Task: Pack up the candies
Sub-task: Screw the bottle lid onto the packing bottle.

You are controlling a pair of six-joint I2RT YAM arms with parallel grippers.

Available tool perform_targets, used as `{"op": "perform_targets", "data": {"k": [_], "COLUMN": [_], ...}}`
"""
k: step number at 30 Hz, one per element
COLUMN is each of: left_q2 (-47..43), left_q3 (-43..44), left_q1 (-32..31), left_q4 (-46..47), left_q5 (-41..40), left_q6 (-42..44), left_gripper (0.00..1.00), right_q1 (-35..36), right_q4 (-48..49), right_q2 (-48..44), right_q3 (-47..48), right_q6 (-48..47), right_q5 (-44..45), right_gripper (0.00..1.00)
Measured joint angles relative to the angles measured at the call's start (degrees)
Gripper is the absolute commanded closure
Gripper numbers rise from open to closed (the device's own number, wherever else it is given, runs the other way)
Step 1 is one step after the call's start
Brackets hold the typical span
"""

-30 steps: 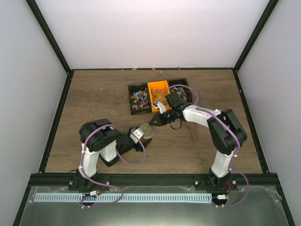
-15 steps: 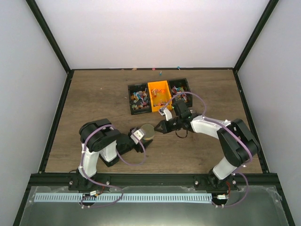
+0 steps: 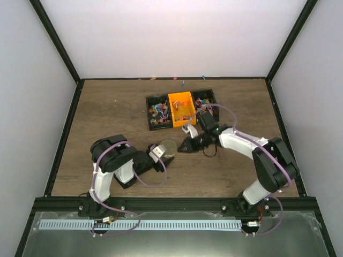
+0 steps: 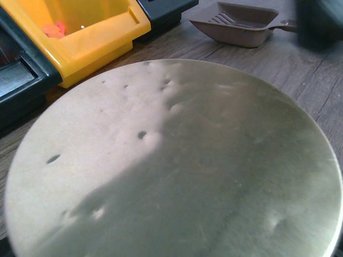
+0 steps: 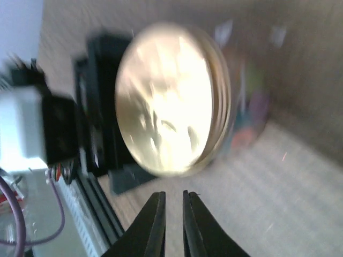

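Wooden worktop (image 3: 107, 118), centre: left gripper (image 3: 159, 153) jaws spread wide around tan-lidded jar (image 3: 168, 146); right gripper (image 3: 181, 148) alongside, jaws nearly pressed together, empty.

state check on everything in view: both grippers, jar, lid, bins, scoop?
left gripper: closed around the jar
right gripper: shut, empty, just short of the lid
jar: held tilted, candies inside
lid: on the jar
orange bin: open, a few candies in it
black bins: open, candies in both
scoop: lying unheld, looks empty
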Motion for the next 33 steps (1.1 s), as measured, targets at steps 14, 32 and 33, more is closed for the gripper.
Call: {"op": "perform_targets", "data": {"k": [14,32,33], "left_q2": [0.4,0.7,0.7], "left_q3": [0.0,-0.1,-0.1], "left_q1": [-0.2,-0.2,-0.2], "left_q4": [0.6,1.1,1.1], "left_q5": [0.1,0.1,0.1], "left_q6": [-0.2,-0.4,-0.4], "left_gripper": [0.17,0.17,0.17], "right_q1": [-1.3,1.3,1.3], "right_q4": [-4.6,0.8,1.2], "right_q2": [17.4,18.4,18.3], "right_q3": [24.8,20.8,20.5], "right_q6": [-5.9,-5.9,-6.0], "right_q5": [3.5,2.4,2.3], "right_gripper": [0.76,0.85,0.87]}}
